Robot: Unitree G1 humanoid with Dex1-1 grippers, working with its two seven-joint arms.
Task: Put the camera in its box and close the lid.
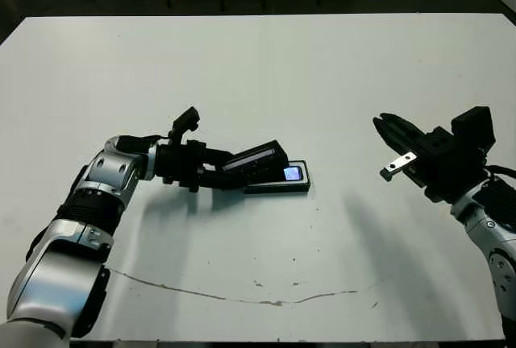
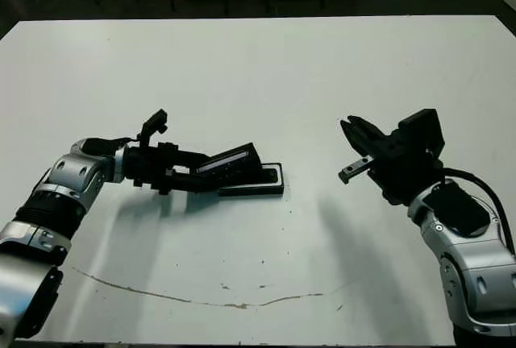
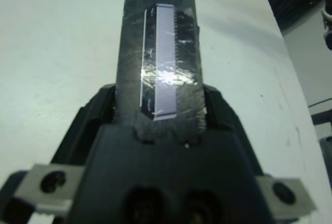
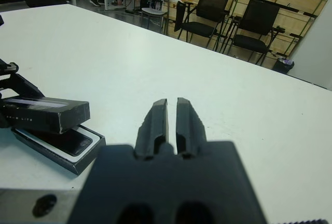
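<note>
The box (image 1: 278, 189) lies on the table a little left of centre. Inside it lies the camera (image 1: 293, 173), its bluish screen showing at the box's right end. My left gripper (image 1: 230, 172) is shut on the lid (image 1: 256, 157), a black cover with a shiny grey strip (image 3: 165, 53). The lid hangs tilted just over the box's left part and hides the rest of the camera. The right wrist view shows the lid (image 4: 46, 114) above the box (image 4: 78, 162). My right gripper (image 1: 385, 126) hovers well to the right of the box, shut on nothing.
A thin brown scratch (image 1: 242, 296) runs across the table near the front edge. Chairs (image 4: 254, 24) and shelves stand beyond the far side of the table.
</note>
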